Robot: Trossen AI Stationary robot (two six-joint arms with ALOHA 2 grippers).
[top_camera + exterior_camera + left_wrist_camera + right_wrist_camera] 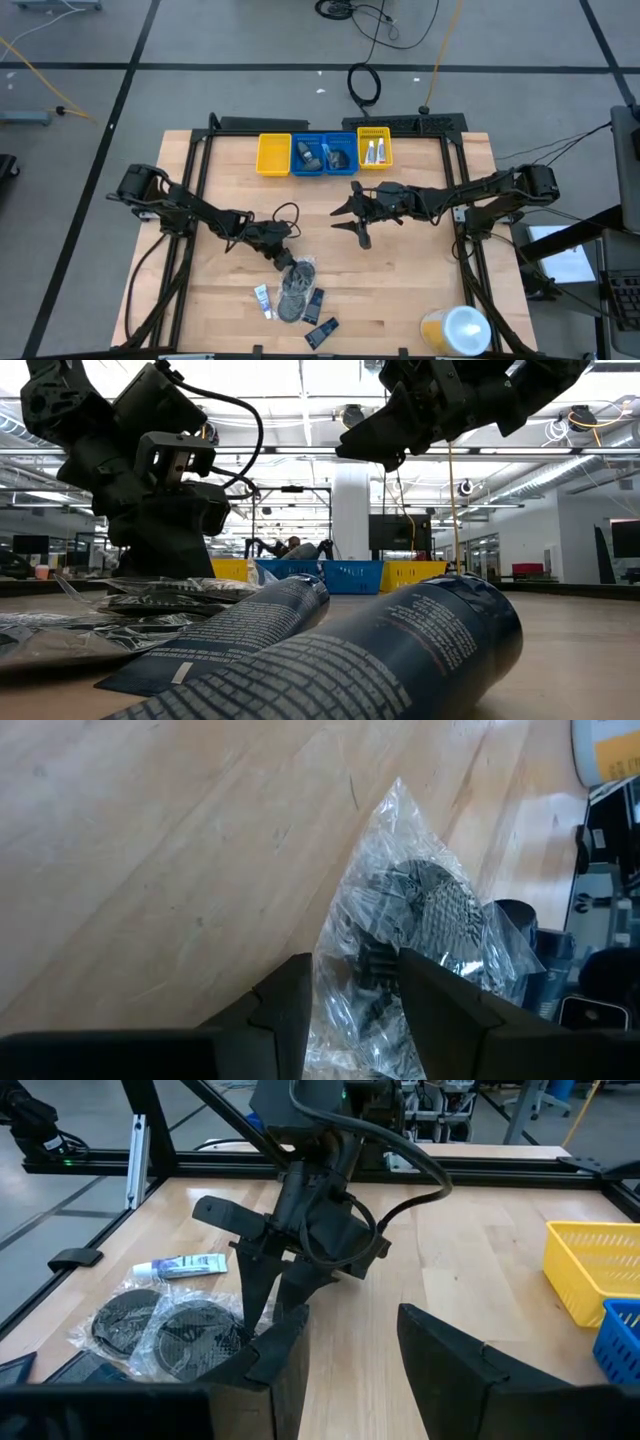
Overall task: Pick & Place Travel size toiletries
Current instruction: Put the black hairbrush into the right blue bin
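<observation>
Several travel size toiletries lie in a heap near the table's front edge: clear packets with round black pieces, a white-and-blue tube and dark tubes. My left gripper slants down onto the far end of the heap. Its open fingers stand on either side of a clear packet. My right gripper hangs open above the middle of the table, with nothing between its fingers. My left gripper comes slanting down from the table's left side, and its two fingers straddle the far end of the clear packet, which lies flat on the table. Whether the fingers touch the plastic, I cannot tell.
Along the far edge stand a yellow bin, two blue bins with dark items and a small yellow bin with white tubes. A large yellow container with a white lid lies at the front right. Bare wood lies between.
</observation>
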